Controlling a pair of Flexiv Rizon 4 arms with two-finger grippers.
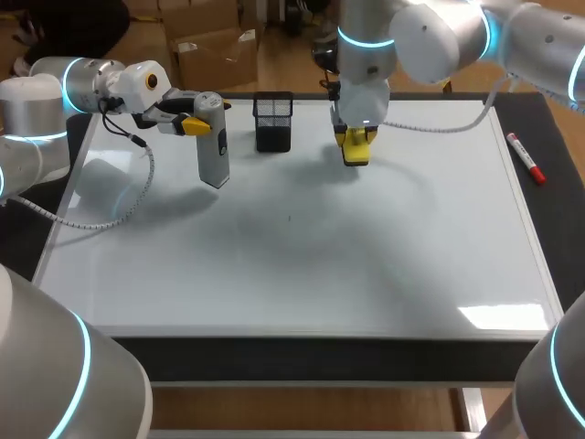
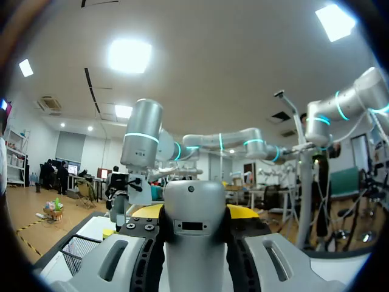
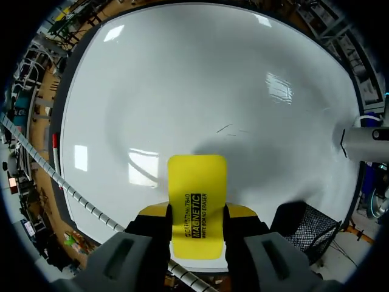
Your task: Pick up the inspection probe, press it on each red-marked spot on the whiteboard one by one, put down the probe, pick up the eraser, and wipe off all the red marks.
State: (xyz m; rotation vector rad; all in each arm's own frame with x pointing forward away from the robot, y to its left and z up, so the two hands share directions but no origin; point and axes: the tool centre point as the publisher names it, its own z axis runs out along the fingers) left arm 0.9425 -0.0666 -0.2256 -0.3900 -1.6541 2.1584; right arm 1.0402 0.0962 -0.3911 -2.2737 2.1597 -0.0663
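Right hand (image 1: pixel 356 144) pointing down, clamping eraser (image 3: pixel 196 182)

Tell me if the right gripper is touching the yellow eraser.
Touching. The right wrist view shows the right gripper clamping the eraser between its fingers, from both sides.

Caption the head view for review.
Left gripper holds the grey probe; right gripper holds the yellow eraser at the back of the whiteboard.
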